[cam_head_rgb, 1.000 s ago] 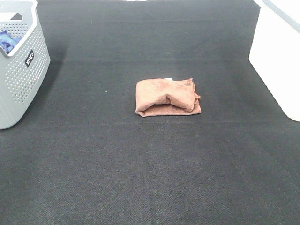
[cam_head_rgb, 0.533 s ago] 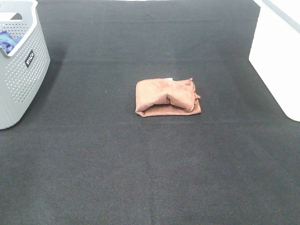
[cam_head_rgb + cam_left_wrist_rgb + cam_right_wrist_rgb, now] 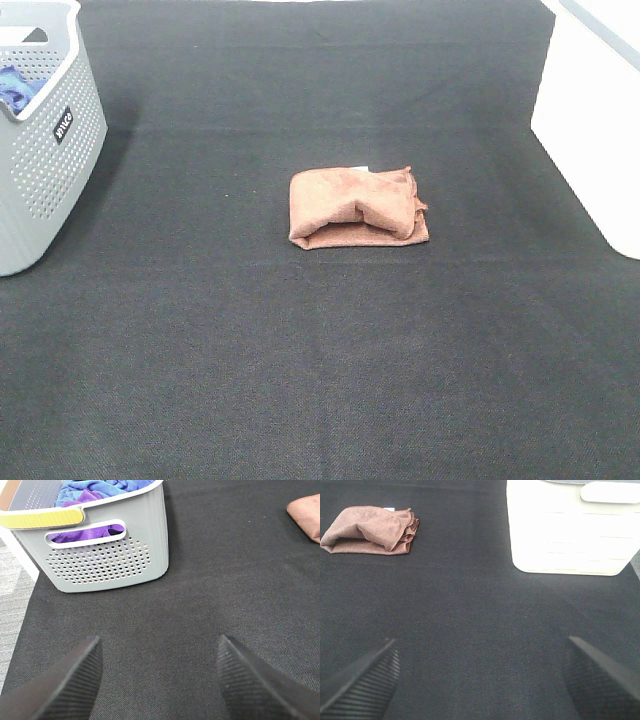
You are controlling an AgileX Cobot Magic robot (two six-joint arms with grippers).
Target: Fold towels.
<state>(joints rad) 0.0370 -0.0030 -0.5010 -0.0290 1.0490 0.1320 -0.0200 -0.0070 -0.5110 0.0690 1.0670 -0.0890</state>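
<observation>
A reddish-brown towel point(image 3: 357, 207) lies folded into a small bundle in the middle of the black mat, with a small white tag at its far edge. It also shows in the right wrist view point(image 3: 370, 530) and, as a corner only, in the left wrist view point(image 3: 306, 516). Neither arm shows in the exterior high view. My left gripper point(image 3: 157, 680) is open and empty over bare mat near the grey basket. My right gripper point(image 3: 480, 677) is open and empty over bare mat, well apart from the towel.
A grey perforated basket point(image 3: 50, 150) holding blue and purple cloths stands at the left edge; it also shows in the left wrist view point(image 3: 105, 555). A white bin point(image 3: 590, 130) stands at the right edge and shows in the right wrist view point(image 3: 570, 530). The black mat point(image 3: 320, 360) covers the table.
</observation>
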